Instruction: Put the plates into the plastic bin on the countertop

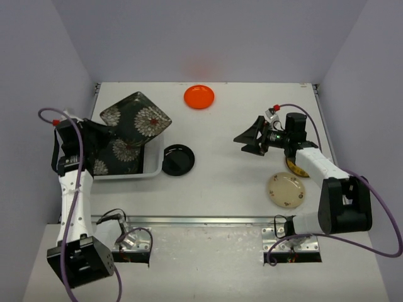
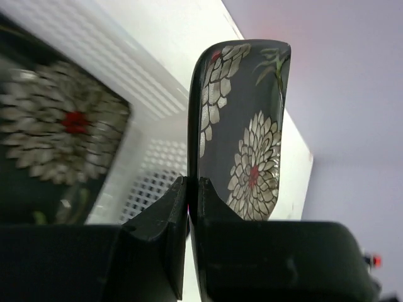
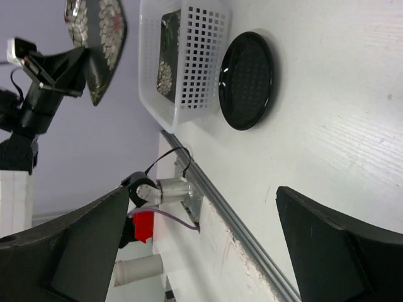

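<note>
My left gripper [image 1: 99, 134] is shut on the edge of a black floral square plate [image 1: 136, 115] and holds it tilted above the far end of the white perforated plastic bin [image 1: 154, 165]. In the left wrist view the jaws [image 2: 192, 184] pinch that plate [image 2: 242, 126] edge-on over the bin [image 2: 151, 163]. A second floral plate [image 1: 119, 155] lies inside the bin. My right gripper [image 1: 247, 142] is open and empty, above the countertop's middle right. A black round plate [image 1: 178, 159] lies beside the bin's right end. An orange plate [image 1: 199, 96], a cream plate [image 1: 286, 190] and a partly hidden yellow plate [image 1: 296, 168] lie on the countertop.
A metal rail [image 1: 195, 221] runs along the countertop's near edge. The right wrist view shows the black round plate [image 3: 247, 80], the bin [image 3: 195, 56] and the rail [image 3: 220, 207] between its wide-open fingers [image 3: 327, 251]. Grey walls close in the table on three sides.
</note>
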Robot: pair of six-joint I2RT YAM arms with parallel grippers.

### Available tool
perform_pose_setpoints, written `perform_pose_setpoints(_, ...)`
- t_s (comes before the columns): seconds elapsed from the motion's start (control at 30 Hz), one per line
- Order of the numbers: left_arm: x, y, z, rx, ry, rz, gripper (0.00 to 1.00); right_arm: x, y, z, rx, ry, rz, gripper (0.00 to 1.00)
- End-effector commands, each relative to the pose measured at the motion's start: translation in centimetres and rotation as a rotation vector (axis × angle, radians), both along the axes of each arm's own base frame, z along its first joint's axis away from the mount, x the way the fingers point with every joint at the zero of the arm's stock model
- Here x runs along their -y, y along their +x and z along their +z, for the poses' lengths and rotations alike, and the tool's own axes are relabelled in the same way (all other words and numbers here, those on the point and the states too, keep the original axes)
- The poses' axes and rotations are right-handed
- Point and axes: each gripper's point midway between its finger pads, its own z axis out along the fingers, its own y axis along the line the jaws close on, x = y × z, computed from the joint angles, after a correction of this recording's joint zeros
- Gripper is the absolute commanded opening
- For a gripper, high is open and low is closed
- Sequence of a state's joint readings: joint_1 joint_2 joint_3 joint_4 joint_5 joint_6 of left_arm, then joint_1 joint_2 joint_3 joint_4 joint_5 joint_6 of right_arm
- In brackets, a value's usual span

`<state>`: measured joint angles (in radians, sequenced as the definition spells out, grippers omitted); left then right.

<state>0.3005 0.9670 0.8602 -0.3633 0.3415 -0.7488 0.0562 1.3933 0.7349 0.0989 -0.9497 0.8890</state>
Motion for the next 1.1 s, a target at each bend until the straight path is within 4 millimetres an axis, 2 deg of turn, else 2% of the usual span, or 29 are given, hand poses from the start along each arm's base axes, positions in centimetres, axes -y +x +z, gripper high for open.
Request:
perform_pose_setpoints(0.0,-6.3,-3.3,1.4,0.088,-0.133,0.338,0.0,0.9,0.3,0.7,0.078,-0.027,-0.025,0.99)
perform_pose_setpoints(0.17,-9.5,-6.2,-1.3,0.072,-0.246,0.629,0.0,1.3,-0.4,0.4,0.072,-0.013,-0.028,0.99)
perform_pose_setpoints(0.3,-10.8,-6.2,-2.5,0.071,-0.303,0.728,0.0,1.4,-0.9,0.6,0.086,0.001,-0.025,0.99)
perform_pose_setpoints(0.4,-11.0,-5.5,-4.1,0.034,-0.343,0.738,0.0,1.4,-1.4,0.4,0.088,0.003,-0.014,0.99)
perform_pose_setpoints(0.5,-11.6,-5.7,-5.4,0.023,-0.362,0.786,0.0,1.3,-1.6,0.3,0.085,0.009,-0.009,0.99)
perform_pose_setpoints(0.8,-11.2,-5.1,-8.3,-0.002,-0.369,0.779,0.01,1.1,-1.7,0.3,0.081,0.031,-0.005,0.99)
perform_pose_setpoints(0.93,-10.7,-4.9,-9.0,-0.034,-0.352,0.741,0.3,1.2,-1.7,-0.1,0.076,0.025,-0.013,0.99)
perform_pose_setpoints(0.97,-10.7,-5.0,-8.7,-0.028,-0.342,0.737,0.42,1.2,-1.7,-0.2,0.076,0.023,-0.012,0.99)
perform_pose_setpoints(1.03,-10.8,-5.2,-7.9,-0.014,-0.315,0.737,0.58,1.2,-1.6,-0.6,0.077,0.008,-0.013,0.99)
perform_pose_setpoints(1.07,-11.0,-5.6,-7.0,-0.005,-0.296,0.745,0.73,0.9,-1.5,-1.0,0.075,-0.01,-0.011,0.99)
